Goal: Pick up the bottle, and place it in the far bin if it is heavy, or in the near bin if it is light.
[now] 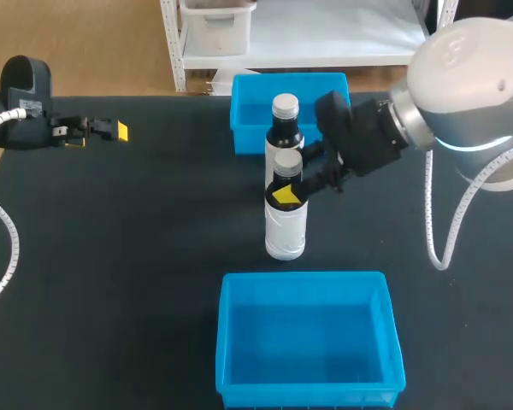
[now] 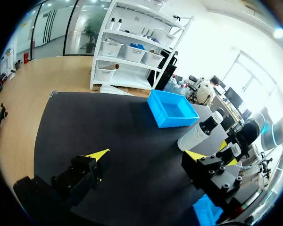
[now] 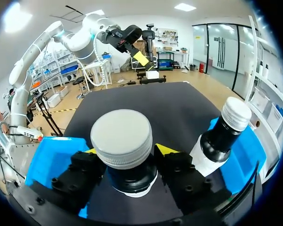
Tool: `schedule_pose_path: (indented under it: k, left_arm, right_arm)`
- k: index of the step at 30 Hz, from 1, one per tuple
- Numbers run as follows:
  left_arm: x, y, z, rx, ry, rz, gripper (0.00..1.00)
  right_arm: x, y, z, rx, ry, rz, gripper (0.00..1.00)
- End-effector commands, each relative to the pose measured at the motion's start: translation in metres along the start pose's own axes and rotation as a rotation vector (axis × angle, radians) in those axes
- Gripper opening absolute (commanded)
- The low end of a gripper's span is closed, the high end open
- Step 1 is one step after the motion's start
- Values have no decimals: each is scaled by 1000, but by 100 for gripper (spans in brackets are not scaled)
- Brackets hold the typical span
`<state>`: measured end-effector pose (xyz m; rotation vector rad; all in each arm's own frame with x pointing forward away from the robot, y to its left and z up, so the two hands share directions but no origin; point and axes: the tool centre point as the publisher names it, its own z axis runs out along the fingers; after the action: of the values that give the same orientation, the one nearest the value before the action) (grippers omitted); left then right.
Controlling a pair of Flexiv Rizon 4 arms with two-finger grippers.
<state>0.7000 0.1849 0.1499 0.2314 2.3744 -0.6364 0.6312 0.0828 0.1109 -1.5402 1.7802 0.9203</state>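
Two dark bottles with grey caps and white labels stand mid-table. The nearer bottle (image 1: 285,226) (image 3: 122,139) has my right gripper (image 1: 289,186) (image 3: 129,153) closing on its dark neck, just under the cap, one finger on each side. The other bottle (image 1: 285,128) (image 3: 221,136) stands right behind it, in front of the far blue bin (image 1: 248,94) (image 3: 247,150). The near blue bin (image 1: 308,342) (image 3: 52,155) sits at the table's front edge with nothing in it. My left gripper (image 1: 98,132) (image 2: 148,157) is open at the far left, holding nothing.
The black table top (image 1: 137,256) is bare to the left of the bottles and between them and the near bin. My right arm's white cable (image 1: 445,231) hangs down to the right of the bottles.
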Motion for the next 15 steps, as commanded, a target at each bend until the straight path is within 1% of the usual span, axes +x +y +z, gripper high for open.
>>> schedule_pose_path:
  k: [1,7,9,11,13,15]
  left_arm:
    - [0,0,0,0,0,0,100]
    - [0,0,0,0,0,0,100]
    - [0,0,0,0,0,0,100]
    - [0,0,0,0,0,0,100]
    - [0,0,0,0,0,0,100]
    - [0,0,0,0,0,0,100]
  right_arm:
    - [0,-1,2,-2,3,0,48]
    - [0,-1,3,-4,3,-2,44]
    - [0,-1,3,-4,3,-4,37]
    - [0,0,3,-4,4,-6,25]
    - [0,0,2,-3,4,-8,0]
    - [0,1,1,-2,5,-9,0]
